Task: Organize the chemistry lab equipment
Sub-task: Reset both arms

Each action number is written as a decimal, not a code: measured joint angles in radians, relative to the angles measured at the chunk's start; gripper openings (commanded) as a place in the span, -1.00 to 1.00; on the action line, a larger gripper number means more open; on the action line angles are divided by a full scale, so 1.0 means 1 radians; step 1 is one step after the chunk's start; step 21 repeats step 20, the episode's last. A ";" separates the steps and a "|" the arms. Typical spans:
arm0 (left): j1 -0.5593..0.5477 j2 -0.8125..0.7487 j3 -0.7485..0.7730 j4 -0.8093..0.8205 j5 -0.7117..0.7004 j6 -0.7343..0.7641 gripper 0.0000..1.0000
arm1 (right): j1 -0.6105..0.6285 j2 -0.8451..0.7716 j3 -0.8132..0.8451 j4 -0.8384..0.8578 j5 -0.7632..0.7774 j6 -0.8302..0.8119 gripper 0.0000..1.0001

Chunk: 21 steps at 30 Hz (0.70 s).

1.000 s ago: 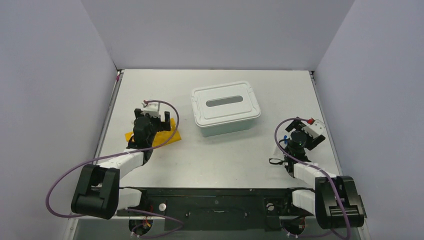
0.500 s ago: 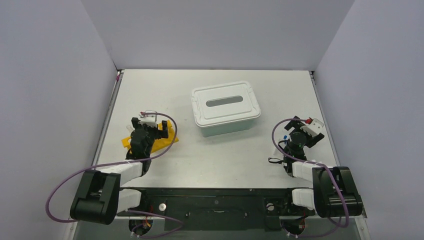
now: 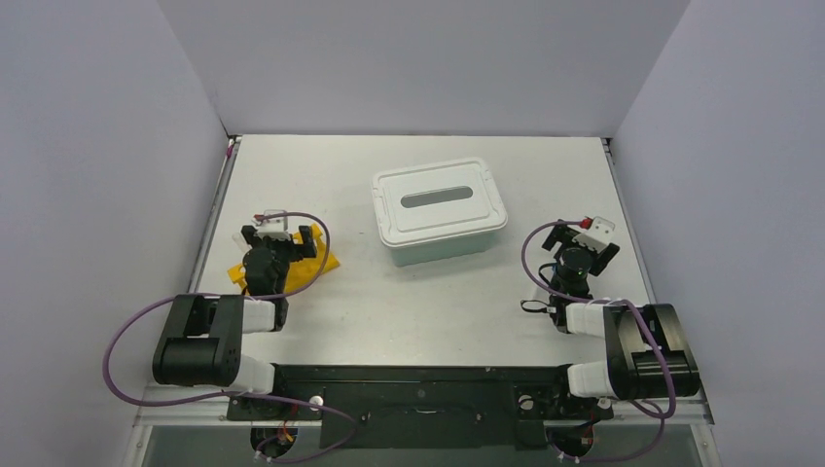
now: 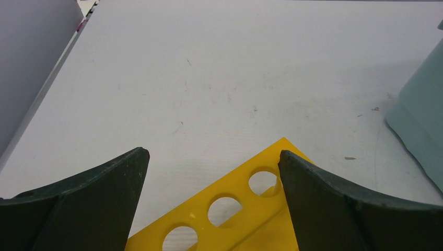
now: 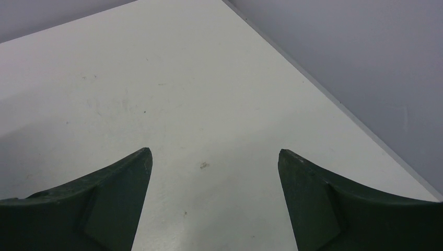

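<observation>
Left tool (image 4: 210, 157) open, hovering over corner of yellow holed rack (image 4: 245, 209) on table (image 4: 209, 78); right tool (image 5: 214, 151) open, idle. I'd lower squarely, pinch rack rim, steer clear of teal tub (image 4: 423, 104).

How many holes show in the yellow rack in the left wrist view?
3, in one row on the yellow rack: one near its far corner, one in the middle, one cut off by the bottom edge. More may be hidden out of frame.

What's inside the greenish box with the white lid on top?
Nothing inside shows. The white rectangular lid sits closed on the teal rectangular plastic tub and covers whatever it holds. Only a dark grey slot on the lid is visible.
</observation>
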 measured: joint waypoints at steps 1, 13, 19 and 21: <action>0.004 0.002 0.000 0.003 0.005 -0.003 0.93 | 0.000 0.000 0.000 0.002 -0.004 -0.003 0.71; 0.007 0.009 0.000 -0.001 0.013 -0.036 0.93 | 0.000 0.002 0.000 0.008 -0.022 -0.011 0.72; 0.008 0.010 0.000 -0.001 0.013 -0.039 0.93 | 0.000 0.002 0.000 0.008 -0.022 -0.011 0.72; 0.008 0.010 0.000 -0.001 0.013 -0.039 0.93 | 0.000 0.002 0.000 0.008 -0.022 -0.011 0.72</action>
